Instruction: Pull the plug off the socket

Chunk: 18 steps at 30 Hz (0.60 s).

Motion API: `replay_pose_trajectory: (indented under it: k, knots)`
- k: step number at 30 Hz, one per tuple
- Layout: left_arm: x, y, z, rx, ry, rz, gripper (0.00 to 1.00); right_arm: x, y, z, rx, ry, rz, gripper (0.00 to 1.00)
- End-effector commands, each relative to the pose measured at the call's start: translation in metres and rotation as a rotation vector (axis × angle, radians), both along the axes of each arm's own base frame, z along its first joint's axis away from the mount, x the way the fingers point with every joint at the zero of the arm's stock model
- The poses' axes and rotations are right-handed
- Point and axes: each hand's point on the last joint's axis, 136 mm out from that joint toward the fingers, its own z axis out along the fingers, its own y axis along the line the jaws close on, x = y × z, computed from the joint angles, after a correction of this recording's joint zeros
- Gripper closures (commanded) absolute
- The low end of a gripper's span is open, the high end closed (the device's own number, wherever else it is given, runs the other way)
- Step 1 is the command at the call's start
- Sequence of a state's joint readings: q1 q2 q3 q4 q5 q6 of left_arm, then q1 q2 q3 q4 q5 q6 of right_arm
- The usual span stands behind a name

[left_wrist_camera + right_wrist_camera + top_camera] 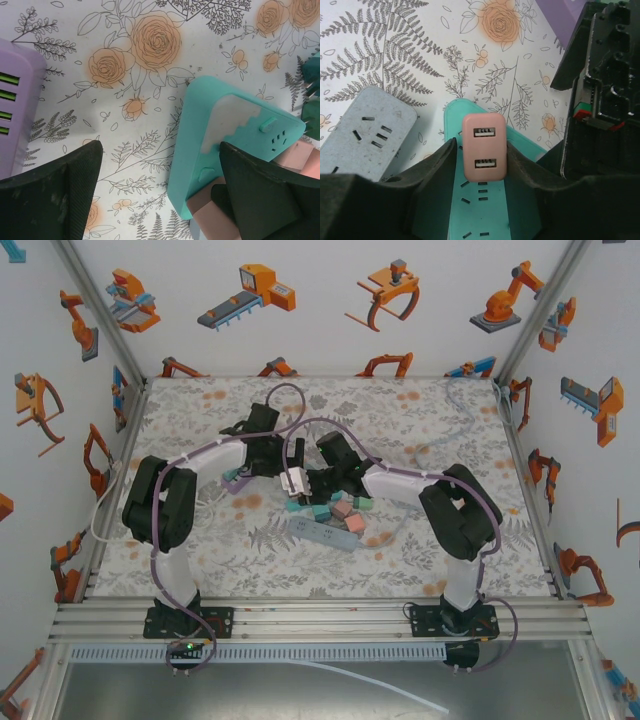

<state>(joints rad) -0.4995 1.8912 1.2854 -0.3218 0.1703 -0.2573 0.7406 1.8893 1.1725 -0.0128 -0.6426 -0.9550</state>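
Pink plug (484, 142) is seen seated upright in the teal power strip (482, 220), near the middle of the table (420, 60). Two USB ports are shown on its top face. Right gripper (482, 148) is set around it, jaws closing on the plug's two sides. Left gripper (160, 147) is held low over one end of the same strip, jaws apart. One finger (260, 195) is laid over the strip's edge and the other (55, 195) is over bare table; contact with the strip cannot be told. A grey power strip (367, 135) is found just beside the teal one. A purple power strip (15, 110) is seen at the left edge of the left wrist view, apart from the teal strip.
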Motion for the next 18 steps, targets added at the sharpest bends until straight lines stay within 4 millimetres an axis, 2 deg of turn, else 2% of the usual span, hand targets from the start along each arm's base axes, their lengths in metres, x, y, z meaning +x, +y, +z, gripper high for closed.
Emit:
replay_pose_trajectory:
  k: [1,8,13,18]
  knots:
    - [-0.018,0.021,-0.041,0.165,0.083,-0.016,0.17,0.001,0.008,0.016,0.017,-0.013,0.002,0.62]
    - [-0.026,0.023,-0.059,0.178,0.116,-0.027,0.28,0.000,0.012,0.033,0.028,0.008,-0.019,0.75]
    - [-0.031,0.021,-0.076,0.194,0.150,-0.033,0.35,-0.002,0.019,0.040,0.008,-0.004,-0.030,0.78]
    - [-0.036,0.027,-0.085,0.238,0.152,-0.035,0.38,-0.004,0.023,0.051,-0.013,-0.053,-0.046,0.79]
